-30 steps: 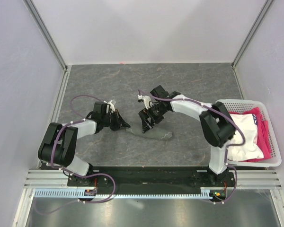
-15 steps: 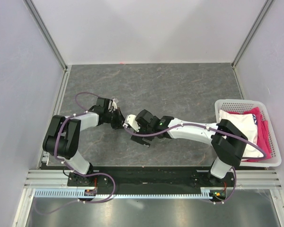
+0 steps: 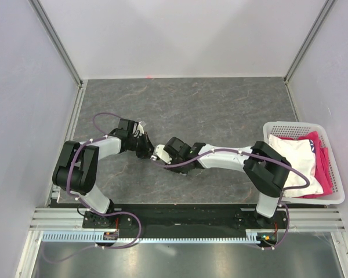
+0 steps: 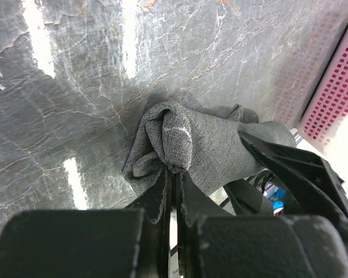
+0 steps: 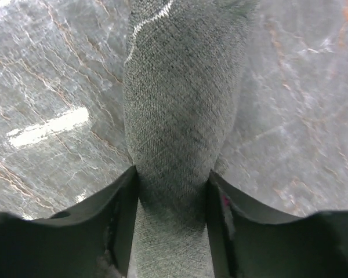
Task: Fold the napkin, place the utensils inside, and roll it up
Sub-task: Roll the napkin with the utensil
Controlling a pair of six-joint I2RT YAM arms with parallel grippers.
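**Grey napkin rolled and clamped**

Right wrist: a woven roll, pale hem showing, squeezed between the right gripper's jaws. Left wrist: the left gripper is pinched shut on its bunched end. Only the top view places it mid-table, mostly hidden under both arms.

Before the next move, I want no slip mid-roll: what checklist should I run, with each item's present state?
1. Pinch of the left gripper on the napkin end: ok, shut on it.
2. Hold of the right gripper on the roll: ok, fingers press both sides.
3. Napkin rolled into a tube: ok.
4. The utensils inside the roll: cannot tell, none show.
5. The basket apart from the roll: ok.
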